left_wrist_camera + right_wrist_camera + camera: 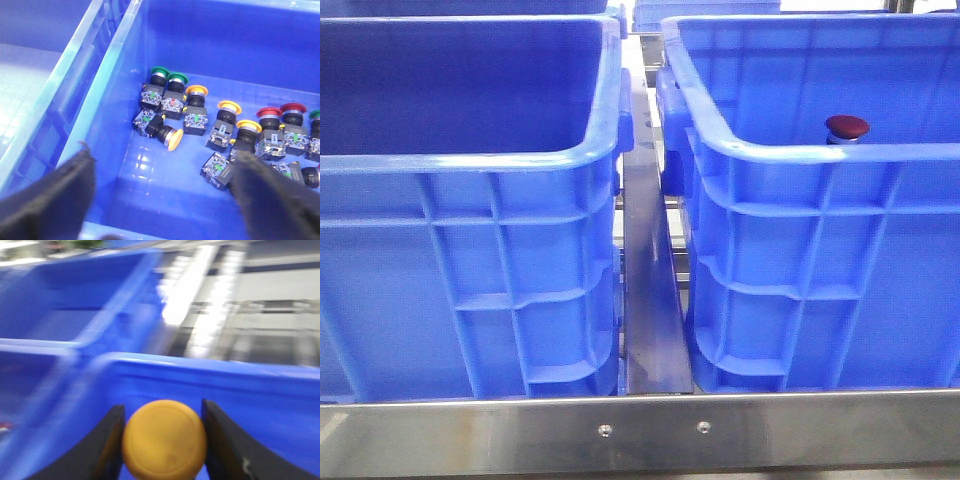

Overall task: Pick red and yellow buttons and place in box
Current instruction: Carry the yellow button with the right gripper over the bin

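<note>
Front view: two blue crates side by side; a red button [847, 127] shows just over the near rim of the right crate [820, 152]; left wrist view: my left gripper [162, 200] hangs spread above scattered buttons [220, 125] on a crate floor; right wrist view, blurred: my right gripper [164, 437] pinches a yellow button [164, 439] over a blue crate.

Metal divider [650, 280]: narrow brushed-steel strip running near to far in the gap between the two crates, seen in the front view.
Front rail [640, 432]: horizontal steel bar across the near edge, below the crates.
Rail fasteners [604, 431]: two small round screw heads set side by side near the middle of the rail.
Green push buttons [169, 82]: two green-capped units standing side by side, touching, in the left wrist view.
</note>
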You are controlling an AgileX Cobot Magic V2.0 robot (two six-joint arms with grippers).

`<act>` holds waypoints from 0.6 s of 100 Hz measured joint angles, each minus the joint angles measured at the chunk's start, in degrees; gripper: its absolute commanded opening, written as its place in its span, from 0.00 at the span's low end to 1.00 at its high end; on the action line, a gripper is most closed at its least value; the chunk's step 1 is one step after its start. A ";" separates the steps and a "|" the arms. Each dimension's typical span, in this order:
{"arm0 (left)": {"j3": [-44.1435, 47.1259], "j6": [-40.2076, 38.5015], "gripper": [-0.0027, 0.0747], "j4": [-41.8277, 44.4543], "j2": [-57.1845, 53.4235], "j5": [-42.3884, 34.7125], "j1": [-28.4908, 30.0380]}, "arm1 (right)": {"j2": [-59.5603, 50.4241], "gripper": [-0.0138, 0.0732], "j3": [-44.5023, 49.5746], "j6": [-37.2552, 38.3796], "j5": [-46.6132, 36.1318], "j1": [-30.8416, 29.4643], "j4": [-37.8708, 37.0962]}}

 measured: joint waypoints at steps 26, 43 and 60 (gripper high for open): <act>0.00 0.35 0.01 0.00 0.00 -1.04 0.00 | 2.13 0.40 3.01 -2.60 -14.49 -0.10 0.32; 0.00 0.62 0.01 0.00 0.00 -1.40 0.00 | 8.77 0.40 2.24 -4.36 -16.85 -0.10 0.70; 0.00 0.62 0.01 0.00 0.00 -1.40 0.00 | 17.03 0.40 -0.84 -5.45 -18.99 -0.10 0.92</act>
